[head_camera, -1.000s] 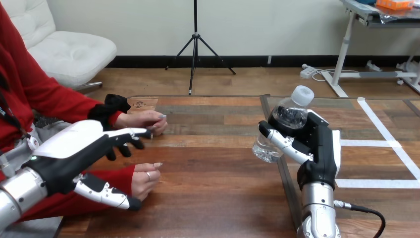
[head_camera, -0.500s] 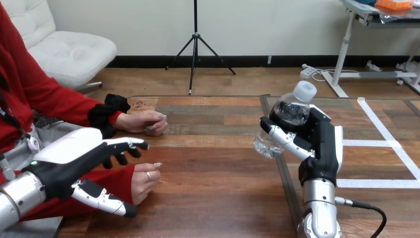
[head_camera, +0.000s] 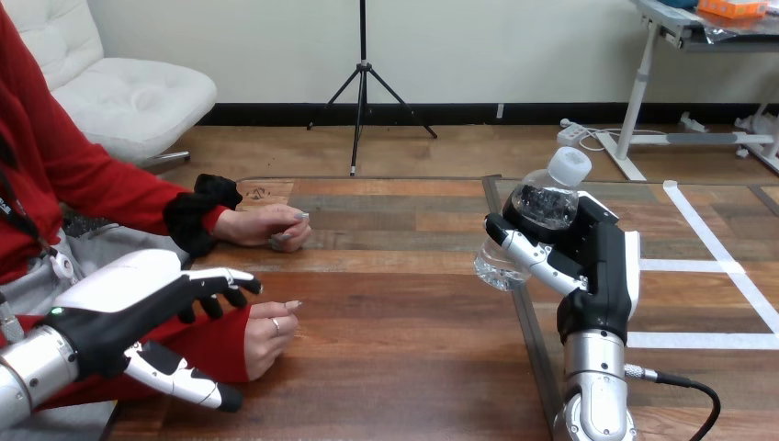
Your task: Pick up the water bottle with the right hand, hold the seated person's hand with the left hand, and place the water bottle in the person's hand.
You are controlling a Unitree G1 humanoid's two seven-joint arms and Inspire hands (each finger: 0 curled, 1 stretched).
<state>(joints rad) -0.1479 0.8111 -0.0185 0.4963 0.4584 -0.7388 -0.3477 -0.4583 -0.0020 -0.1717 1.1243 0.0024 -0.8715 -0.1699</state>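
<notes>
**Water bottle (head_camera: 542, 207) clamped in the right hand (head_camera: 592, 266), well apart from the person's hands**

Nearest, at the view's lower left, the robot's left hand (head_camera: 129, 289) reaches out from a silver forearm. Its back is a smooth white shell over black. Its jointed fingers are stretched nearly straight and its thumb is spread apart below them, so it grips nothing. It sits over the red sleeve behind the nearer of the person's hands (head_camera: 268, 333); whether it touches the sleeve cannot be told. That nearer hand rests on its side on the counter (head_camera: 395, 312), fingers loosely curled, just beyond the robot's thumb tip.

The counter is dark wood planking with visible grain. White tape lines (head_camera: 707, 340) cross its right part.

Further in, at the right, one silver forearm rises upright to the right hand. Its black-and-white fingers are curled round the single water bottle. The bottle is clear, ribbed plastic with a rounded base and a white cap (head_camera: 570, 166). It is tilted, with the cap up and to the right and the base down and to the left. It is held above the counter.

Farthest, at the left, the person's second hand (head_camera: 271, 225) lies on the counter, closed loosely. In all there are two robot hands, two hands of the person and one bottle.
</notes>
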